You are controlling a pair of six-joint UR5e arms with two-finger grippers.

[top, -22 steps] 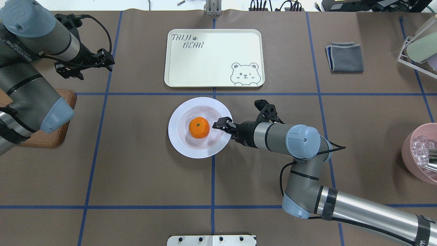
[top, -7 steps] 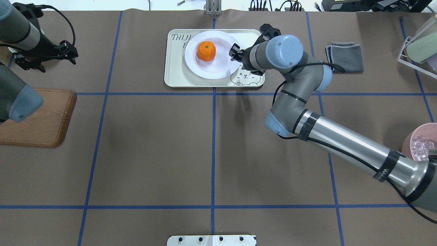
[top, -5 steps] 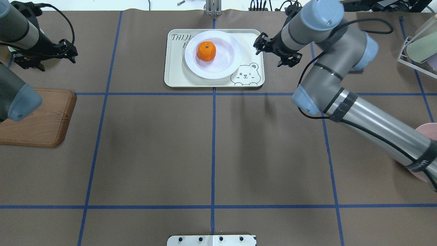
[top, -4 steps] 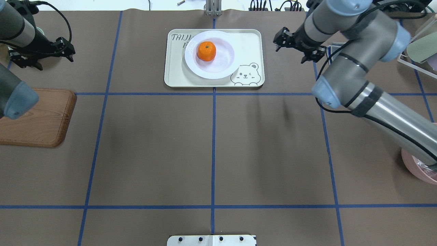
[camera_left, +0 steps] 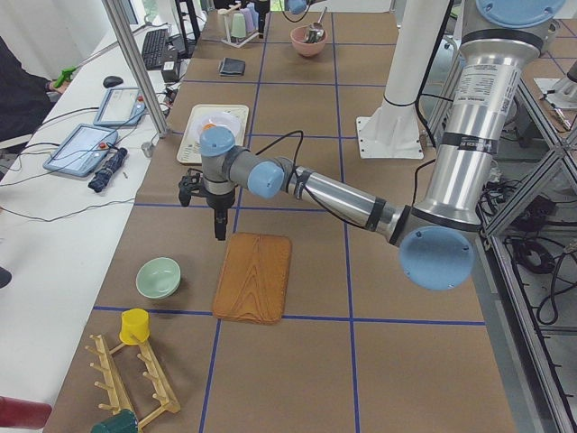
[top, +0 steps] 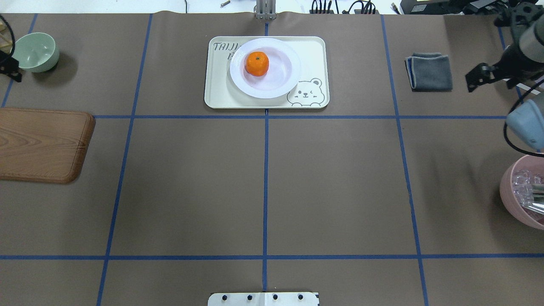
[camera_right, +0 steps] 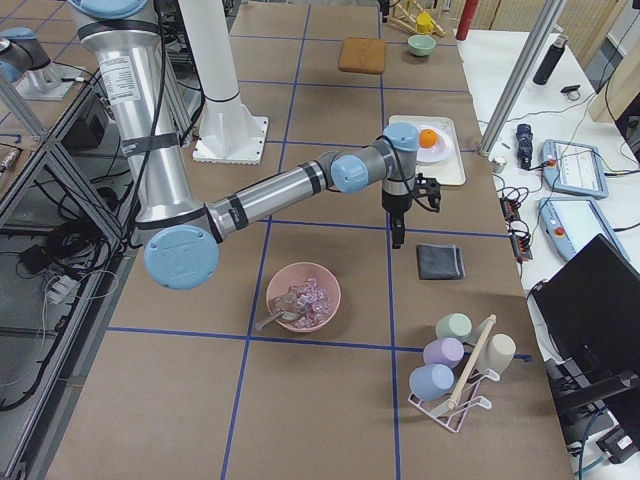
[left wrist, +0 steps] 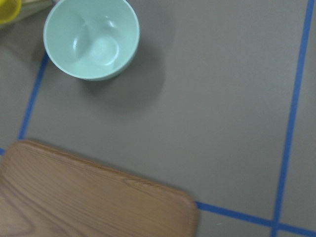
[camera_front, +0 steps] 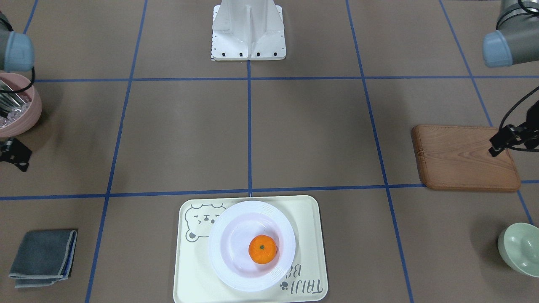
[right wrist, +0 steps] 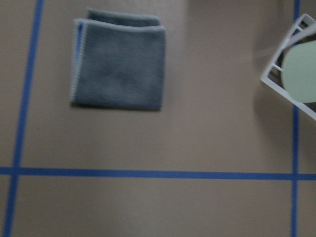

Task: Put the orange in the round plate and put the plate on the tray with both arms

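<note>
Orange [top: 256, 63] sits in the round plate [top: 280, 83], and the round plate rests flat on the tray [top: 216, 87]. By my read both parts of the task are done, and all that is left is for the 2 arms to park.

The plate lies wholly inside the tray's rim. It covers part of the lettering and just meets the bear drawing. The orange is off-centre in the well, on the side away from the right jaws.

Right jaws hang well apart from the tray, with the grey cloth [top: 429, 71] lying between them and it. They look spread wide and hold nothing. Left jaws hover well apart on the tray's other side, over an edge of the wooden board [top: 42, 144], with the green bowl [top: 35, 52] near. They are spread wide too.

Between the 2 sets of jaws the desk [top: 263, 187] carries only the tray and the cloth, so there is generous room there. It is tighter by the right jaws, with a white rack [right wrist: 276, 69] just beside them and the pink bowl [top: 510, 191] under that arm.
</note>
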